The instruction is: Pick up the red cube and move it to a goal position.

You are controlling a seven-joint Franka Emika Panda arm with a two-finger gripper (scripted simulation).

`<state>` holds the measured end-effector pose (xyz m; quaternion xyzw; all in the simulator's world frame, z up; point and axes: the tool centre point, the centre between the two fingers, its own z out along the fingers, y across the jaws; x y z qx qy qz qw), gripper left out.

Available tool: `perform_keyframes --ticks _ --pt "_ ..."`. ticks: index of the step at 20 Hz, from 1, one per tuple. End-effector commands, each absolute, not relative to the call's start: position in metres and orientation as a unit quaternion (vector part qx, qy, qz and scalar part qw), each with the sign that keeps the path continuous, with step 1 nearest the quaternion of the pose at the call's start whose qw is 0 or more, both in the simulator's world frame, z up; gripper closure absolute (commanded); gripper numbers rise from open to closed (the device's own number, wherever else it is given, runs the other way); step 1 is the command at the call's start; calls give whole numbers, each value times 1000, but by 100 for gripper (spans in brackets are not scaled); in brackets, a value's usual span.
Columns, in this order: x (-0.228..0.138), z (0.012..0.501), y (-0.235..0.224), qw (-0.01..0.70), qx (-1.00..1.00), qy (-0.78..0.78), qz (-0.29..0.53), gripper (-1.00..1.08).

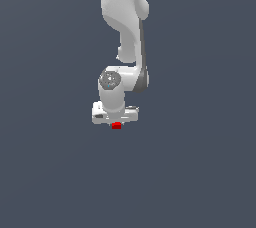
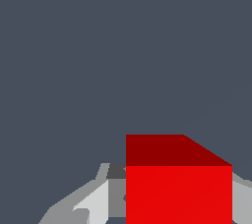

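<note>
The red cube [image 1: 116, 126] shows as a small red patch just below the white hand of my gripper [image 1: 115, 120] in the exterior view; the hand covers most of it. In the wrist view the red cube [image 2: 178, 188] fills the space between the grey fingers [image 2: 98, 203], and each side face meets a finger pad. My gripper [image 2: 178, 208] is shut on the cube. The left fingertip is in view beside the cube; the right one is mostly hidden behind it. No goal marker is visible in either view.
Plain dark grey-blue floor [image 1: 200, 172] surrounds the arm on all sides. The white arm [image 1: 125, 22] reaches down from the exterior view's upper edge to the hand.
</note>
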<state>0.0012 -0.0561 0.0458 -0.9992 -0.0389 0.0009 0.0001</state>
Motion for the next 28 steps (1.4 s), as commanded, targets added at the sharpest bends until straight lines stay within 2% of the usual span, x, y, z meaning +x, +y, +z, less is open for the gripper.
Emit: perform_keyframes --ticks 1,17,28 --pt "-3 60 -58 0 -999 -39 0 108" --pt "-41 189 -74 0 -999 -39 0 108" --pt "-49 223 -79 0 -999 -39 0 108"
